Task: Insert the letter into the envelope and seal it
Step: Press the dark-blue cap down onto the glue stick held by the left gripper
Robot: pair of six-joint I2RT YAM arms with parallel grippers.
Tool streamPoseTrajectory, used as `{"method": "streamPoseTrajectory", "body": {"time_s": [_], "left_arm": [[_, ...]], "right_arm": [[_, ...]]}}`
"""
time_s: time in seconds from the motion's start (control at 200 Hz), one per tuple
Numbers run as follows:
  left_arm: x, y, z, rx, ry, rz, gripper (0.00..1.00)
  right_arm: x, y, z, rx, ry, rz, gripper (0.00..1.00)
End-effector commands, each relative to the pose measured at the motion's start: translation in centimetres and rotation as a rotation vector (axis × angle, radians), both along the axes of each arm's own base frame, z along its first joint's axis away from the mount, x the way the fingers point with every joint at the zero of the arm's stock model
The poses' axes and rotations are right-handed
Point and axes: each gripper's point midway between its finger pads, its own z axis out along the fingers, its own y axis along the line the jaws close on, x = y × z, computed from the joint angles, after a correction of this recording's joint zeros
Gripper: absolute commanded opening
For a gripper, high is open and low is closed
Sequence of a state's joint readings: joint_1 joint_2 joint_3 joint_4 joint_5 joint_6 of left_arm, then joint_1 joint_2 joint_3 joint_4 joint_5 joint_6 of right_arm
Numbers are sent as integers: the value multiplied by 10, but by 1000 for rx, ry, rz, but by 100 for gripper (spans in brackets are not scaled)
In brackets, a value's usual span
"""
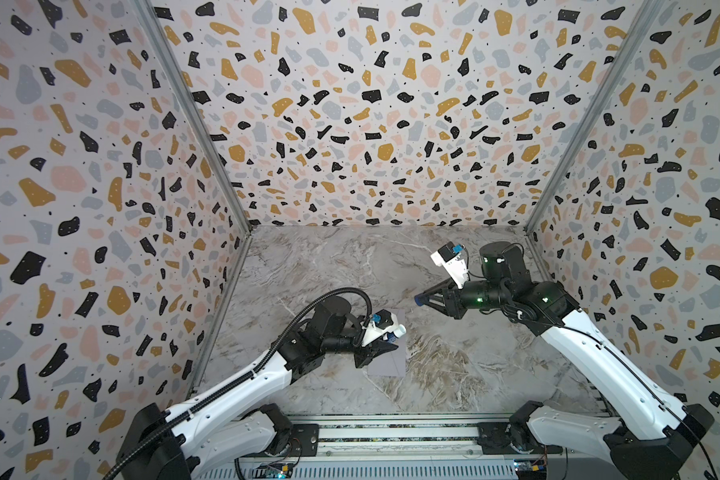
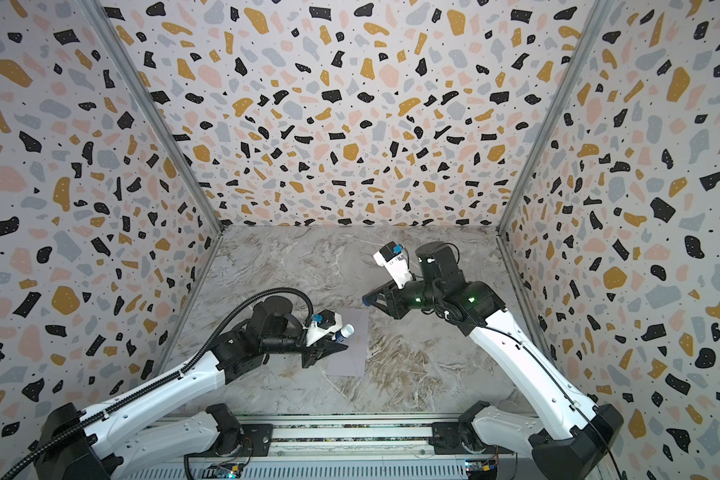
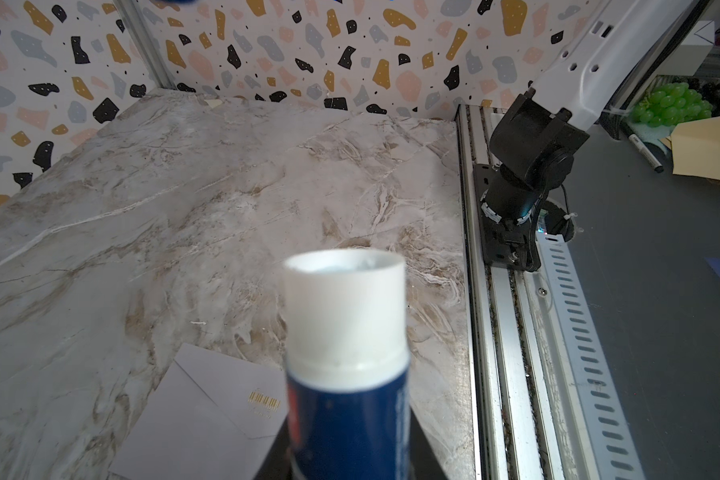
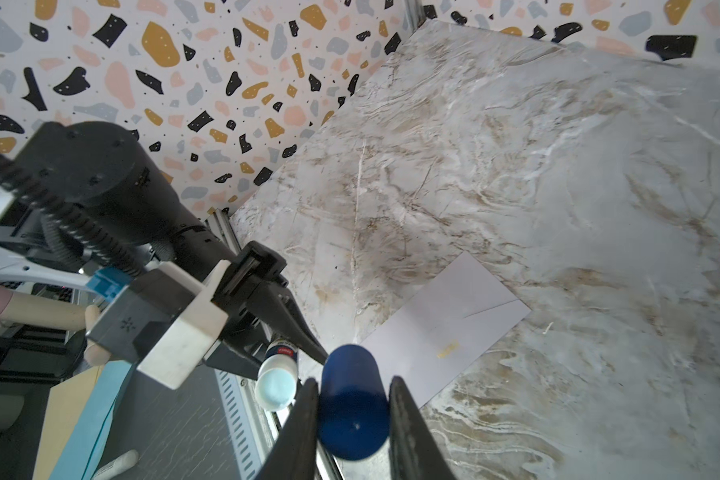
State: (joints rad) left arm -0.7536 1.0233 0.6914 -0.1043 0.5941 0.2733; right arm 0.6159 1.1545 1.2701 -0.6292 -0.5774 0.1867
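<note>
Envelope (image 1: pixel 393 362) lay flat on marble table (image 1: pixel 329 270), 6 o'clock of centre. Left gripper (image 1: pixel 387 341) clamped an uncapped glue stick (image 1: pixel 397 331) over it. Right gripper (image 1: pixel 421 300), at its 1 o'clock, pinched the blue cap (image 4: pixel 352 403).

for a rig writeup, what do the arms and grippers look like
The left arm and right arm have white shells and black joints; green lights dot the right, a black corrugated hose runs along the left. The left gripper and right gripper are black with tapered fingers and white camera mounts.
</note>
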Motion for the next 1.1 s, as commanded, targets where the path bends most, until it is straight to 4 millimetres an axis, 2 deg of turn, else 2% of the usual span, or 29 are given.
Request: {"method": "streamPoseTrajectory", "body": {"time_s": [0.0, 0.185, 0.441, 1.096], "left_arm": [[0, -2, 6, -22, -20, -15, 6], [1, -3, 6, -21, -18, -15, 6], [1, -3, 6, -20, -19, -16, 6], [1, -2, 5, -18, -16, -16, 6]], "right_arm": [[-19, 7, -2, 11, 35, 54, 18], [-34, 14, -9, 3, 49, 94, 18], [-42, 22, -20, -6, 78, 121, 18], [-47, 33, -33, -8, 117, 154, 18]]}}
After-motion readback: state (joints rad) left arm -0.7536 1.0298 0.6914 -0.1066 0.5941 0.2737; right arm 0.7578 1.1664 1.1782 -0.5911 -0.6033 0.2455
